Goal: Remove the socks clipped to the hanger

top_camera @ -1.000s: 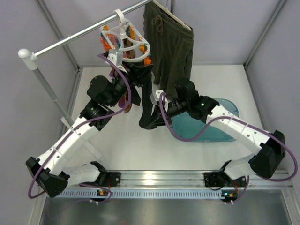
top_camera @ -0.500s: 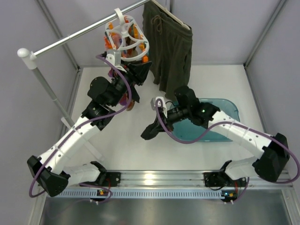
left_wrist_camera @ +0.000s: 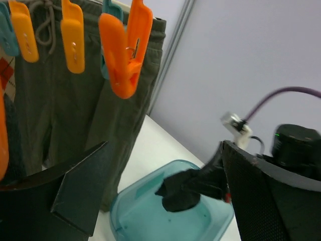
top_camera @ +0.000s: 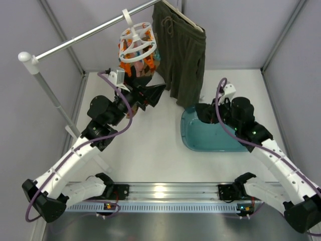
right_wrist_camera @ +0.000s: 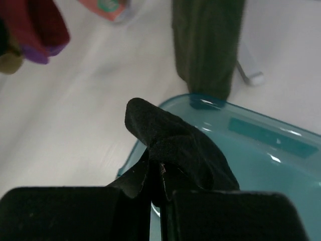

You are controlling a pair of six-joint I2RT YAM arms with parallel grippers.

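Black sock [right_wrist_camera: 180,145] clamped between right fingers [right_wrist_camera: 65,211] over tub [top_camera: 210,141]; left fingers [left_wrist_camera: 80,196] apart.

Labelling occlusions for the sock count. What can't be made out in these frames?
Top view: socks can't be counted; the hanger and its pegs cover them.
Left wrist: diamond-pattern sock cut off by the left edge.
Right wrist: maroon fabric at top left blurred and cropped by the edge.
Right wrist: black sock hides the right fingers' tips.
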